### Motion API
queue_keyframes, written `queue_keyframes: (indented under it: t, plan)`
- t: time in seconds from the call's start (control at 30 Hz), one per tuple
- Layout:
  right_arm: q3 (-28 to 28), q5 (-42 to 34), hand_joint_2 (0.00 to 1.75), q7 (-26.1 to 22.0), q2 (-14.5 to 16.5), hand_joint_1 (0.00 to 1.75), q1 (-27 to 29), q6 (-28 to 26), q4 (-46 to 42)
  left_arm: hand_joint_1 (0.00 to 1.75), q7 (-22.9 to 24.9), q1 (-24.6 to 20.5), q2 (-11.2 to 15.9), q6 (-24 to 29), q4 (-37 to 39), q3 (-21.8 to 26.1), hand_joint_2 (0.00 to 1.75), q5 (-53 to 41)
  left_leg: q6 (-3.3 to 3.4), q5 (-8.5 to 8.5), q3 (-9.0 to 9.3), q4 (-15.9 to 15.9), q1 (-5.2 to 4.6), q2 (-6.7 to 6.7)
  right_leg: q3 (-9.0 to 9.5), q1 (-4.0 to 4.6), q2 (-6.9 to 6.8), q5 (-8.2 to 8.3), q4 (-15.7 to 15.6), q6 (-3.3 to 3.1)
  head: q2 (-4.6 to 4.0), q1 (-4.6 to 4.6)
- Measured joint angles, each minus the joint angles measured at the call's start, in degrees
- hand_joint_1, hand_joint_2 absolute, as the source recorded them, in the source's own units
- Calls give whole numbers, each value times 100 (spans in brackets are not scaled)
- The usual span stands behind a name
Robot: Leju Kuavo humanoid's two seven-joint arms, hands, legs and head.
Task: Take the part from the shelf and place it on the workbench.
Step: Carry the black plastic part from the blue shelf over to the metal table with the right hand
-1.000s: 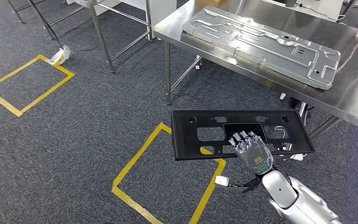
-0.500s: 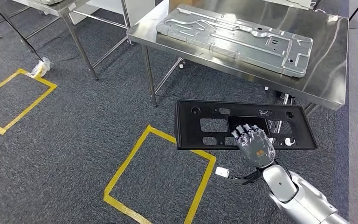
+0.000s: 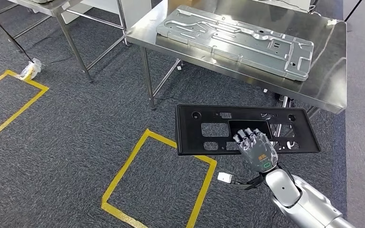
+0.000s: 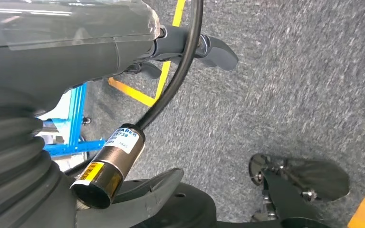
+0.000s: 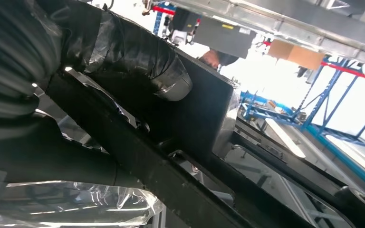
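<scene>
Right hand [image 3: 256, 148] grips black part [image 3: 209, 124] flat for carrying to workbench [image 3: 335, 66]; left hand is open and empty

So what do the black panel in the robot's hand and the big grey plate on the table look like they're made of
Black panel: probably moulded plastic, matte black, with clean rectangular cutouts and little glare.
Grey plate: likely stamped sheet metal, dull silver, with pressed ribs and soft highlights.
Table: looks like stainless steel, brushed and reflective.
</scene>
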Motion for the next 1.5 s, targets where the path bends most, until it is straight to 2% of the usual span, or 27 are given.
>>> queue_keyframes:
  t: [0.07,0.1,0.13,0.2,0.23,0.3,0.4,0.47,0.53,0.57,0.6,0.63,0.67,0.73,0.8,0.9,0.97,1.07,1.1,1.13,1.17,1.2,1.27,1.3,1.37,1.43,1.5]
  plan:
    - [36,0,175,-1,-1,175,-1,5,7,0,0,7,-1,-1,0,0,175,0,6,-30,27,1,1,8,-390,-27,-8,-201,668,47,0,1]
    - [58,0,175,-2,-1,175,4,7,11,0,0,12,-2,-2,0,0,175,0,-2,-53,49,5,4,10,-476,-45,-16,-151,764,69,0,-1]
    - [79,0,175,-4,-1,175,7,9,14,0,0,15,-2,-2,0,0,175,0,-15,-79,78,10,8,11,-447,-66,-30,10,634,87,0,0]
    - [106,0,175,-5,-1,175,4,9,16,0,0,16,-1,-3,0,0,175,0,-62,-150,150,30,22,11,-128,-99,-86,435,-89,104,0,1]
    - [115,0,175,-5,0,175,-2,9,15,0,0,12,-1,-3,0,0,175,0,-97,-187,169,52,16,11,35,-88,-117,556,-436,97,0,2]
    - [136,0,175,-3,0,175,-14,9,16,0,0,7,-1,-4,0,0,175,0,-170,-235,175,63,2,15,173,-49,-140,563,-721,42,0,2]
    - [162,0,175,-9,-1,175,-18,9,13,0,-2,8,-2,-7,0,0,175,-2,-270,-305,199,86,3,41,214,-42,-93,511,-750,-86,0,-1]
    - [167,0,175,-16,-1,175,-29,10,9,0,-10,-1,-2,-8,0,0,175,-8,-312,-500,39,473,14,36,293,-60,-81,476,-782,-183,0,-6]
    - [181,0,175,-24,2,175,-36,12,8,0,-17,-2,-2,-9,0,0,175,-14,-324,-794,-385,1240,17,31,349,-37,-77,425,-785,-249,0,-10]
    - [193,0,175,-28,3,175,-33,15,8,0,-17,5,-2,-9,0,0,175,-15,-326,-866,-606,1571,17,30,372,-22,-67,400,-782,-265,0,-9]
    - [206,0,175,-32,4,175,-27,19,8,0,-17,14,-2,-10,0,0,175,-17,-322,-832,-751,1730,17,30,401,-9,-53,374,-780,-269,0,-10]
    - [214,0,175,-36,4,175,-22,22,8,0,-17,22,-1,-10,0,0,175,-21,-308,-682,-793,1675,15,29,437,1,-37,345,-778,-265,0,-10]
    - [219,0,175,-36,4,175,-19,26,8,0,-16,28,-1,-10,0,0,175,-28,-284,-440,-728,1413,11,27,482,8,-21,312,-775,-257,0,-10]
    - [222,0,175,-34,4,175,-19,33,8,0,-5,31,1,-14,1,0,175,-54,-218,-7,-447,661,-12,10,566,24,0,237,-767,-221,0,-8]
    - [233,0,175,-43,2,175,-26,72,5,0,12,23,1,-20,1,0,175,-81,-175,100,-267,245,-38,-7,593,41,14,191,-763,-163,0,-7]
    - [240,0,175,-184,-8,175,-54,182,7,0,22,19,1,-25,0,0,175,-102,-112,59,-207,143,-38,-11,605,31,11,156,-783,-65,0,-9]
    - [225,0,175,-374,-25,175,-133,243,15,0,22,18,2,-27,0,0,175,-106,-44,63,-138,59,-16,-6,482,15,-12,12,-521,-12,0,-4]
    - [215,0,175,-672,-32,175,-308,350,61,0,16,10,2,-36,0,0,175,-101,8,15,-71,32,-11,4,-145,-2,-31,-342,530,46,0,-1]
    - [215,0,175,-755,-30,175,-350,396,80,0,16,14,3,-38,0,0,175,-94,10,-11,-41,33,-10,2,-316,-12,-33,-344,759,63,0,-1]
    - [215,0,175,-824,-28,175,-391,443,97,0,18,20,5,-41,0,0,175,-88,6,-42,-1,36,-9,-3,-387,-26,-36,-226,778,77,0,-1]
    - [215,0,175,-884,-26,175,-446,493,111,0,21,25,6,-45,0,0,175,-82,-4,-78,49,42,-7,-8,-342,-41,-42,-2,573,85,0,-1]
    - [212,0,175,-942,-24,175,-519,537,127,0,25,27,7,-53,0,0,175,-78,-20,-120,98,52,-6,-12,-209,-55,-55,276,184,86,0,0]
    - [195,0,175,-1043,-20,175,-696,586,156,0,32,22,9,-69,0,1,175,-74,-75,-196,152,76,-19,-15,71,-36,-79,567,-492,51,0,2]
    - [183,0,175,-1086,-17,175,-773,607,167,0,34,16,10,-75,0,2,175,-72,-107,-220,156,81,-25,-15,150,-16,-87,583,-673,19,0,1]
    - [157,0,175,-1151,-14,175,-869,660,173,0,40,12,11,-82,0,2,175,-71,-169,-243,161,66,-30,-8,199,14,-77,505,-752,-56,0,-1]
    - [130,0,175,-1188,-17,175,-908,713,167,0,48,14,11,-85,0,2,175,-73,-232,-315,169,126,-23,1,264,-12,-71,480,-785,-132,0,-2]
    - [105,0,175,-1204,-22,175,-949,739,156,0,49,9,13,-85,0,3,175,-77,-281,-518,-47,595,-15,0,360,-41,-72,440,-823,-215,0,-8]
